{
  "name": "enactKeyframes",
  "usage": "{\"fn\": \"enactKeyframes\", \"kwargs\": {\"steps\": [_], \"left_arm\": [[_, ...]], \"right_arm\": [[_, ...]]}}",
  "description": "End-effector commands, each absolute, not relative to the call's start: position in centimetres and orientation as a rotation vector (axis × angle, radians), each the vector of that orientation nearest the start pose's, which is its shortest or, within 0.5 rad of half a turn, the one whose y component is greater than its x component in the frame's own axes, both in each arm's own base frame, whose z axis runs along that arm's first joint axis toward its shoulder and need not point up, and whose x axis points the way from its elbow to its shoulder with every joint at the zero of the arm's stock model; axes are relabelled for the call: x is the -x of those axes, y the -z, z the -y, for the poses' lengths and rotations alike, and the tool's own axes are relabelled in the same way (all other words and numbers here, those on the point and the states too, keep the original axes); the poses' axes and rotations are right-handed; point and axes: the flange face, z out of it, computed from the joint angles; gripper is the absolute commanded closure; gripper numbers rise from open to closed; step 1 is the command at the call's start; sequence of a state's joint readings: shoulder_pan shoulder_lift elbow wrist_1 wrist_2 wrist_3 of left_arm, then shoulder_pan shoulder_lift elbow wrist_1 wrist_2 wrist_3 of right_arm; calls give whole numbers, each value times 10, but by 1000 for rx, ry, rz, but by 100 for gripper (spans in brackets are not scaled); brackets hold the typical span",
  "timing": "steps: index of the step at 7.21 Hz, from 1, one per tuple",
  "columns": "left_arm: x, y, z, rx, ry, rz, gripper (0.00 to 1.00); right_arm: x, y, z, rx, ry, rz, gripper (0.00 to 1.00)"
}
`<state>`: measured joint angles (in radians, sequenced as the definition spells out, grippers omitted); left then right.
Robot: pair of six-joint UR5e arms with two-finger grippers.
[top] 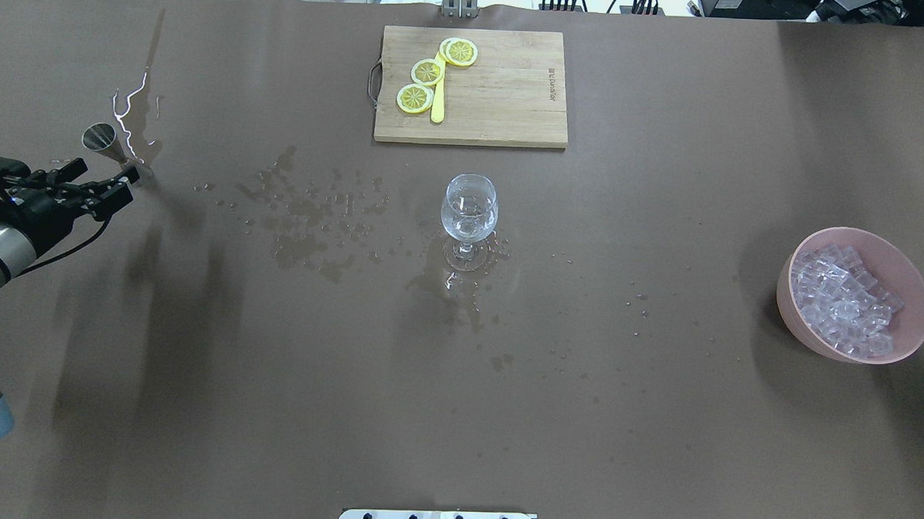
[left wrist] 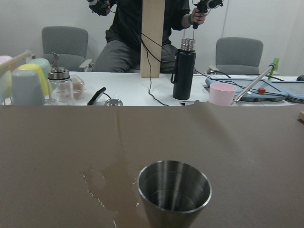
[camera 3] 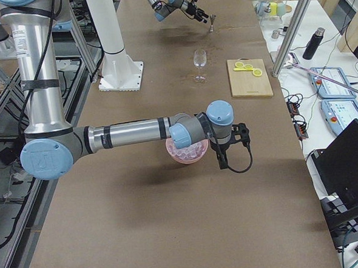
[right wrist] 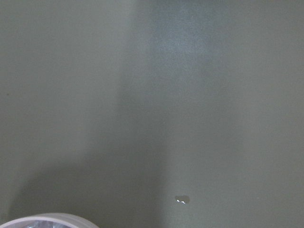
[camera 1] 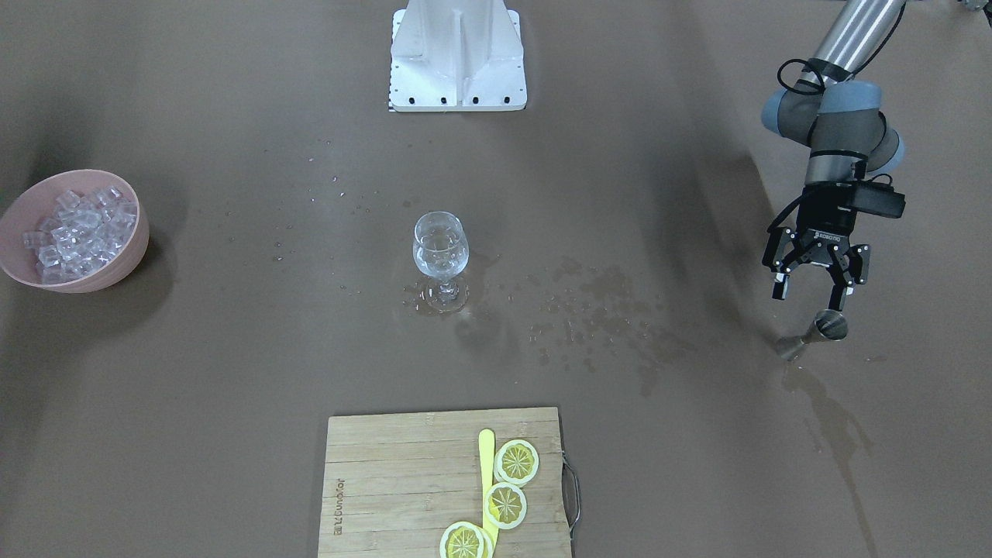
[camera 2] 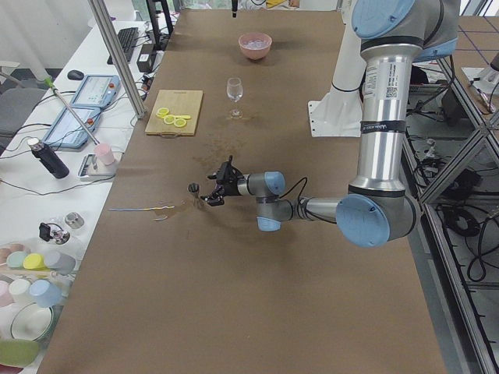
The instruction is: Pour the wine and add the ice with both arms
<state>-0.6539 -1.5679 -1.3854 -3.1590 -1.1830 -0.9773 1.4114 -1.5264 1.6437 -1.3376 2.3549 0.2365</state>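
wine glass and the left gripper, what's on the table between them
Only spilled liquid: wet patches and droplets on the table between left gripper and wine glass, shown in the overhead exterior view.

Centre of desk [top: 656, 412]: a wine glass [top: 469, 214]. Beyond it, a cutting board [top: 506, 92] bearing lemon slices [top: 427, 72] (on its left part). Far right, a bowl [top: 789, 263] holding ice [top: 841, 300]. Far left, a jigger [camera 1: 821, 329] just beyond the left claw [camera 1: 810, 293].

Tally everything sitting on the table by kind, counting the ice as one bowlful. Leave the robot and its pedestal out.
Wine glass: 1
Metal jigger: 1
Pink bowl of ice: 1
Wooden cutting board: 1
Lemon slices: 3 clearly showing
Yellow utensil: 1
Total: 8
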Motion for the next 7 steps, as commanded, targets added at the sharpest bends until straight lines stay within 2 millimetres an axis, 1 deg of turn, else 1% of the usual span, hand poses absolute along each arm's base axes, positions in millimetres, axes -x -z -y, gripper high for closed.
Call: {"fn": "enactKeyframes", "kwargs": {"steps": [1, 2, 3, 4, 5, 6, 7], "left_arm": [[-253, -581, 424, -967, 240, -949, 2], [-222, -581, 421, -913, 212, -979, 2], [-186, -594, 416, -845, 189, -997, 2], [-156, -605, 415, -803, 126, -1016, 2], [-132, -619, 416, -794, 53, -994, 2], [-114, -625, 419, -758, 57, -1002, 2], [-93, -639, 434, -623, 93, -979, 2]], "right_arm": [[22, -570, 529, -177, 66, 829, 0], [22, -570, 529, -177, 67, 829, 0], [22, -569, 529, -178, 67, 831, 0], [23, -569, 529, -177, 69, 831, 0], [23, -565, 530, -189, 77, 829, 0], [28, -556, 532, -203, 92, 830, 0], [58, -527, 536, -252, 161, 815, 0]]}}
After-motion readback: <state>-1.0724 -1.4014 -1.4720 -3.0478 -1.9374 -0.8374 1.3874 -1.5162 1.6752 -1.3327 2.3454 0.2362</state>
